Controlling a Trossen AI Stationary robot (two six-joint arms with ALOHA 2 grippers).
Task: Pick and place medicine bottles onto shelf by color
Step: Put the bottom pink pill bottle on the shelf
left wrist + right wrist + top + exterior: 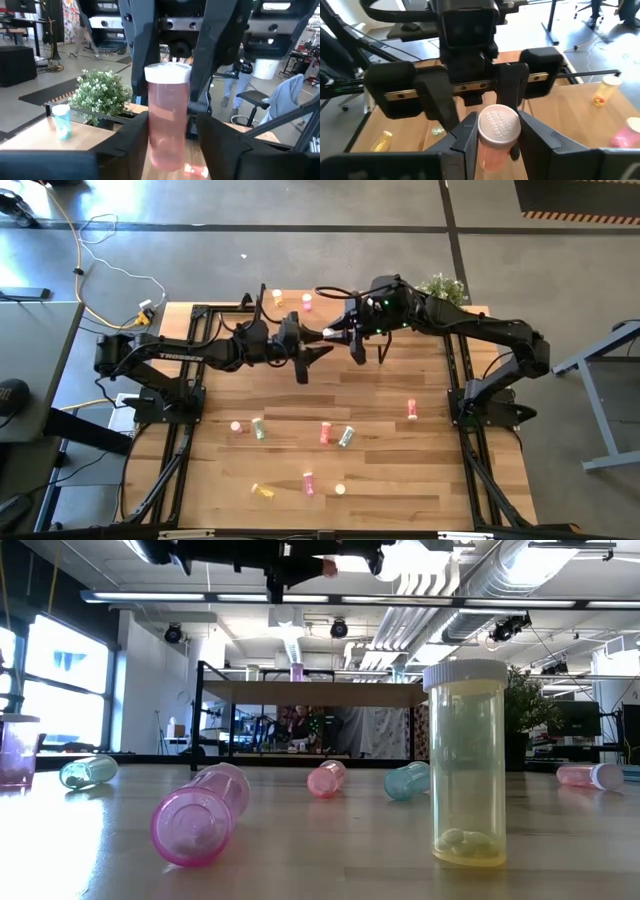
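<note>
Both grippers, left gripper (318,352) loosened and right gripper (494,131) clamping the pink bottle (167,120), mean we withdraw left slowly.

Between my black fingers (470,137) sits a pale pink bottle (496,142) with a white cap, lettering embossed on top. My other black pincer (170,145) flanks the same pink bottle. The bench (400,470) is light wood planks, framed in black rails. Along its near side lie a yellow bottle (263,491), a pink one, and what looks like a pale green one (346,437), though it is hard to tell from above. Low down, a yellow bottle with a white cap (467,765) stands translucent, a magenta-pink one (198,815) beside it. The green leafy plant (441,287) marks the far right corner.
</note>
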